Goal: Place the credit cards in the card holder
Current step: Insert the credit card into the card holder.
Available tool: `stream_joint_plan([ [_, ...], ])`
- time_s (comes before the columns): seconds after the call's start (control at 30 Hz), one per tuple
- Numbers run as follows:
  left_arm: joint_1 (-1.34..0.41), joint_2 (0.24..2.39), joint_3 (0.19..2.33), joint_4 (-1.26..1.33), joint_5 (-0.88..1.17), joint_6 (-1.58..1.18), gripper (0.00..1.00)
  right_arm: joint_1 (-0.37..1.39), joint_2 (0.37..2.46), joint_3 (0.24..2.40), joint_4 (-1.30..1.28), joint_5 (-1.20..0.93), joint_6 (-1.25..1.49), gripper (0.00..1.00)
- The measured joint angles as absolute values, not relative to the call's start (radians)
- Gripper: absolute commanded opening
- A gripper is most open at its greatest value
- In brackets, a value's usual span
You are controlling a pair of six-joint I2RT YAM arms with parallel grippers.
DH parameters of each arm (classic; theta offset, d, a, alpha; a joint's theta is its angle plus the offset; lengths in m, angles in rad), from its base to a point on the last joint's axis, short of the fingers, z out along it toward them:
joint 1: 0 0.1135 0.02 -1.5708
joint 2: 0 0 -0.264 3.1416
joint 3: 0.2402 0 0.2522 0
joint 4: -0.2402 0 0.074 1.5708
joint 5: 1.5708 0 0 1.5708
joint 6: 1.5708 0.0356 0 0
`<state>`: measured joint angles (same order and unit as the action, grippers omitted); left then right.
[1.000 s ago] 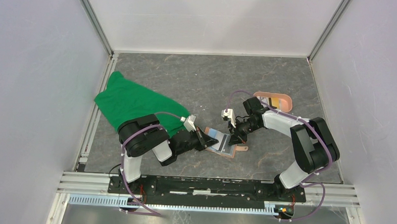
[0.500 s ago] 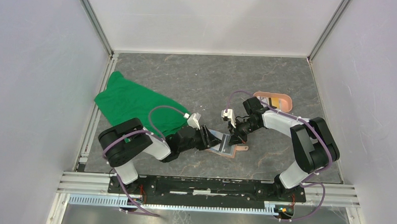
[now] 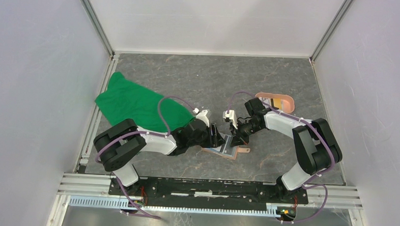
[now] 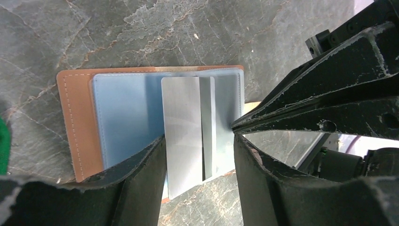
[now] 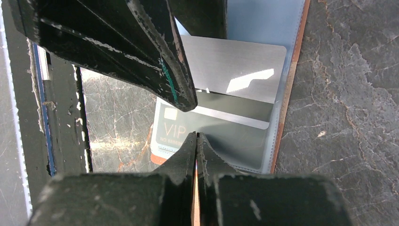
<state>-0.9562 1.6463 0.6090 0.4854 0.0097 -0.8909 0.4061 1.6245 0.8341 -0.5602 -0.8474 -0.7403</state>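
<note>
While your left gripper (image 4: 198, 139) stands with jaws apart either side of the silver card (image 4: 181, 103) — gripping nothing — and your right gripper (image 5: 196, 135) has its jaws together, tips at the edge of the card holder (image 4: 75, 122), treat that right arm as a hold-down. The holder lies open on the table (image 4: 141, 28) between the arms, the card overhanging its blue-grey pocket (image 4: 124, 113); push the card's free end squarely along the pocket, never slantwise.
</note>
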Motion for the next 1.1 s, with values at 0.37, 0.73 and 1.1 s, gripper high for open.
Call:
stream_joint_plan([
  [0.37, -0.976, 1.646, 0.685, 0.350, 0.007, -0.815, 0.59, 0.406, 1.625, 0.836, -0.568, -0.852, -0.756, 0.06],
  [0.73, -0.991, 1.658, 0.724, 0.299, 0.010, -0.794, 0.60, 0.397, 1.583, 0.838, -0.655, -0.869, -0.850, 0.08],
  [1.1, -0.991, 1.658, 0.739, 0.264, 0.010, -0.765, 0.63, 0.377, 1.523, 0.839, -0.683, -0.810, -0.906, 0.00],
])
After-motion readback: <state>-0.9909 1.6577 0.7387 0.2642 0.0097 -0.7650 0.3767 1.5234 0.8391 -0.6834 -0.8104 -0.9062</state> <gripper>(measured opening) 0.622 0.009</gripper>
